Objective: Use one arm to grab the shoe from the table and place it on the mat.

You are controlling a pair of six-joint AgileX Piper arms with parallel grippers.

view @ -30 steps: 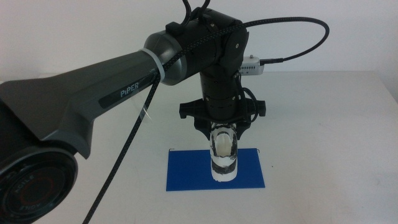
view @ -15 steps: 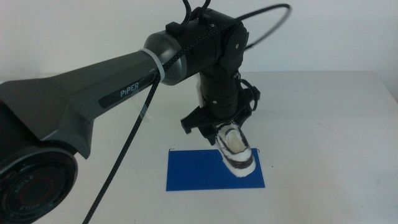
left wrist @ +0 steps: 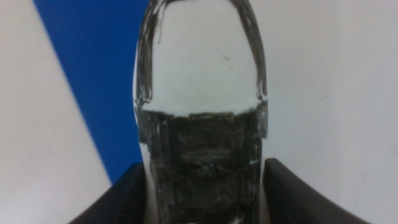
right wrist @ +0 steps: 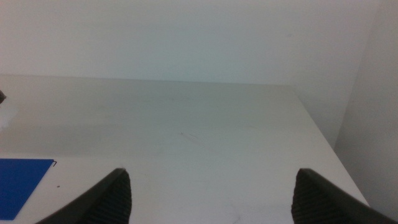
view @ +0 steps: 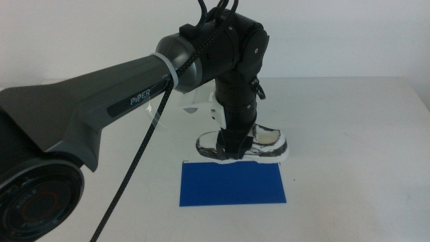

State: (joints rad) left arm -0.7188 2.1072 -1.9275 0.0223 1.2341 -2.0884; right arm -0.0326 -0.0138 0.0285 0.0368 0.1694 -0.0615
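Right now the left gripper [view: 236, 146] has its jaws closed on the shoe [view: 265, 143], clamping it across the middle from either side, so the shoe's two ends stick out well past the jaws. In the middle view the shoe hangs roughly level and lengthwise to the mat [view: 233, 183], above the mat's far edge rather than over its centre; whether the sole touches anything below cannot be told from here. The left wrist view looks straight along the shoe [left wrist: 200, 124] from between the jaws: its white part runs out ahead, the black band sits right at the jaws, and the blue mat [left wrist: 93, 74] lies off to one side of them, with bare white surface [left wrist: 329, 81] on the other side.

That offset is the main risk. If the jaws open where they are, the shoe would likely land half on the mat and half on the surface, or miss it altogether, because most of the blue lies nearer the camera than the shoe does. A tilt is the second worry: the grip is on a narrow band of a rounded, soft upper, so the longer end could sag or twist, and the shoe might roll onto its side on release.

The right gripper [right wrist: 211, 190] waits well apart, jaws spread wide and empty, with only a corner of the mat [right wrist: 22, 183] beside them.
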